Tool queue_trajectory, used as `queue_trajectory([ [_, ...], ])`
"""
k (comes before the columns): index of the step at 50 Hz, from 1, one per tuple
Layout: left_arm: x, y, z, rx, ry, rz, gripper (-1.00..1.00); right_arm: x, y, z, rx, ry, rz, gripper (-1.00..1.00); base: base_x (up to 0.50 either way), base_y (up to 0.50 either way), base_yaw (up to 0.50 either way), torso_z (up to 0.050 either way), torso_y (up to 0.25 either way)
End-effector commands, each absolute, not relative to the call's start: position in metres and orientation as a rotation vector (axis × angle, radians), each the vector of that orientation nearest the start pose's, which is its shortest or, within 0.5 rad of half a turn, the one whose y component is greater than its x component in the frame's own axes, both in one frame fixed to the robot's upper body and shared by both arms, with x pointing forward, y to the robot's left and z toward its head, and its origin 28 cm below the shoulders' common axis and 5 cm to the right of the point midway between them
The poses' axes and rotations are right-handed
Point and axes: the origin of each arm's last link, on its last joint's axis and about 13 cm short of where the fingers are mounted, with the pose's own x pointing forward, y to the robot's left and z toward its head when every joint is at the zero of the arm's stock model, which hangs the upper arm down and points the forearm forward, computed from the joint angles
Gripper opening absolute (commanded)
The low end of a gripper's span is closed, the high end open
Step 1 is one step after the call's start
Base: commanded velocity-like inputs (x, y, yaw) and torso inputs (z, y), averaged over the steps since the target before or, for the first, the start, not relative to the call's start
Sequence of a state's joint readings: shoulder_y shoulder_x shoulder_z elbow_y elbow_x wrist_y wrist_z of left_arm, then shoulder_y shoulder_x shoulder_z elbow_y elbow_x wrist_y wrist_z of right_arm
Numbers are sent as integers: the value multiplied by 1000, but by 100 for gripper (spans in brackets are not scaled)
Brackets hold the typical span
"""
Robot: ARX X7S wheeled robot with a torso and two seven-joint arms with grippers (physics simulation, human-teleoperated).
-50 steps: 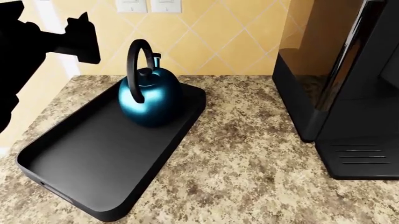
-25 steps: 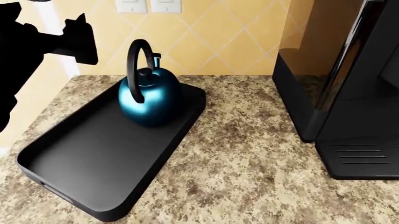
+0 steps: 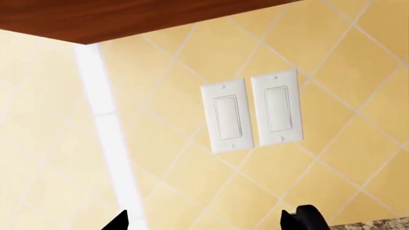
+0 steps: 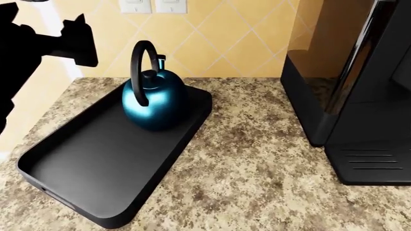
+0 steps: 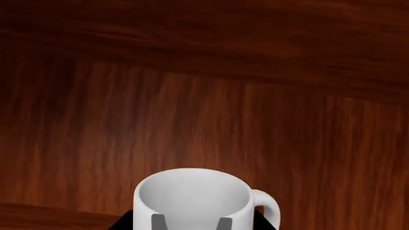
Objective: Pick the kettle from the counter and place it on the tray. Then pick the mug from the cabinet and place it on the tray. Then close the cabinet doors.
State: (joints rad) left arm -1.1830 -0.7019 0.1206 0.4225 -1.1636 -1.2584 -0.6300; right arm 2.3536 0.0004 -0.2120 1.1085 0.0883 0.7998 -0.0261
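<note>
A: Left side, head view?
B: Left gripper (image 4: 77, 41) hung raised above the tray's far left end, holding nothing; its fingertips (image 3: 305, 218) stood wide apart facing two wall switches (image 3: 250, 114); tray (image 4: 83, 163) lay on the counter (image 4: 257, 159); kettle (image 4: 154, 98) stood upright in the tray's far end.
A: Further right?
B: Coffee machine (image 4: 359, 91) stood on the counter, well apart from the tray.
A: Right arm?
B: Right gripper (image 5: 190, 224) was at the mug (image 5: 195, 199), against dark wood panels; grip width hidden at the frame edge, could not tell.
</note>
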Motion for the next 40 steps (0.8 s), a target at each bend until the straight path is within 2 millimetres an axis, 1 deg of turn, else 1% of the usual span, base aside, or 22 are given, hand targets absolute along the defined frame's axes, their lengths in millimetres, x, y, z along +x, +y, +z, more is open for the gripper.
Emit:
queue_trajectory([
  [1,247,280,332,184,-154,37,100,282,-87,593,-210,-528,6,-100,0,0,0,0,0],
  [6,246,281,332,184,-156,39,100,282,-87,593,-207,-524,6,-100,-45,0,0,0,0],
  [40,245,284,328,187,-145,43,100,284,-86,591,-193,-509,13,-100,-268,0,0,0,0],
])
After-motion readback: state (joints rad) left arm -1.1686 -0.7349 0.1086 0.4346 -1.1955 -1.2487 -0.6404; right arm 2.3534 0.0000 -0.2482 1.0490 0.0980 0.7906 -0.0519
